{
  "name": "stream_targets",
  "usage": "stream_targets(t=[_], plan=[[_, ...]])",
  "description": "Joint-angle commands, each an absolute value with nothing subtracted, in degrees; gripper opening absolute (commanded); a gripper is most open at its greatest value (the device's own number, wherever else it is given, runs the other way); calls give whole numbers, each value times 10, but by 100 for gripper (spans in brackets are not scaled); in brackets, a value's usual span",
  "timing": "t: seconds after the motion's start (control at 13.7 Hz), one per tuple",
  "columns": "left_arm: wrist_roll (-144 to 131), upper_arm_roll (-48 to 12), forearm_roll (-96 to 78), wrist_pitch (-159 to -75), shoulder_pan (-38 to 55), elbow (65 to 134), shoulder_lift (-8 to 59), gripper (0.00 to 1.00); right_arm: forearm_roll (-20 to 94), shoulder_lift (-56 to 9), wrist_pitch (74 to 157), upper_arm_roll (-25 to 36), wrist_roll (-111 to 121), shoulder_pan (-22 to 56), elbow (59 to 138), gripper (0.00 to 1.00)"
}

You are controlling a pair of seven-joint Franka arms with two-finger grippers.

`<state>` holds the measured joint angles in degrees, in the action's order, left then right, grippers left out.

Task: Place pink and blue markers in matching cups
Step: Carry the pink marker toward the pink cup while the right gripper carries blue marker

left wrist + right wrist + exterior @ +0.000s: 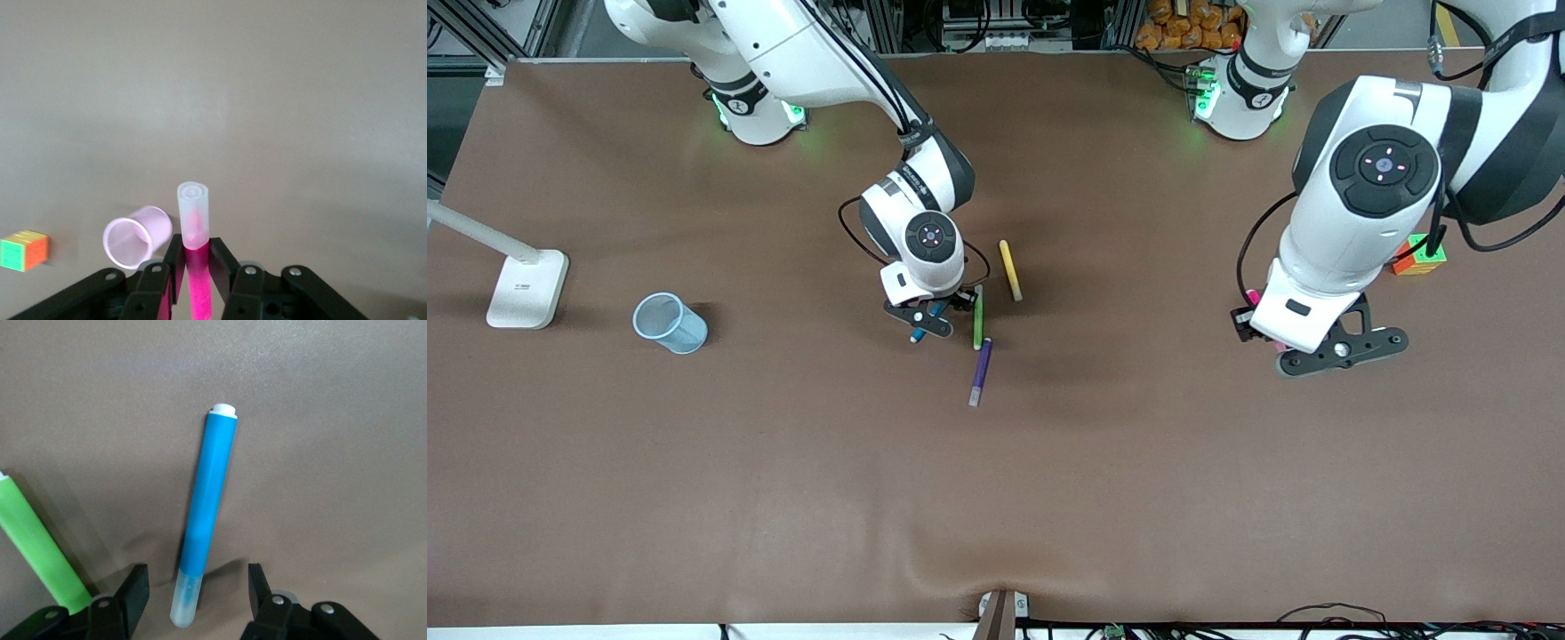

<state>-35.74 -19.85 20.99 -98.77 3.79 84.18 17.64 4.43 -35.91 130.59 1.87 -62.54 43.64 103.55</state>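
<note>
The blue marker lies on the table, and in the front view it pokes out under the right hand. My right gripper is open and low over the marker, one finger on each side of its pale cap end; it also shows in the front view. My left gripper is shut on the pink marker, pale cap pointing away. It is held above the table beside the pink cup. The left hand hides that cup in the front view. The light blue cup stands toward the right arm's end.
A green marker, a purple marker and a yellow marker lie beside the blue one. A colour cube sits by the left arm and shows in the left wrist view. A white lamp base stands near the blue cup.
</note>
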Motion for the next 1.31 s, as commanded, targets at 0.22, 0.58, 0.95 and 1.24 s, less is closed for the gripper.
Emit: stream_targets(t=[0.22,0.58,0.95,1.24], plan=[[-270,-200,273,-963,28,850,137,0,46,-363,1310,22,-644,443,1033,45],[-219,-200,280,-944,2,851,102,0,46,-364,1310,22,-644,443,1033,13],[-122,-200,281,-944,-35,851,93,0,45,-352,1289,25,-664,439,1032,0],[-36,-198,282,-944,-61,849,90,0,42,-322,1158,29,-666,405,986,0]])
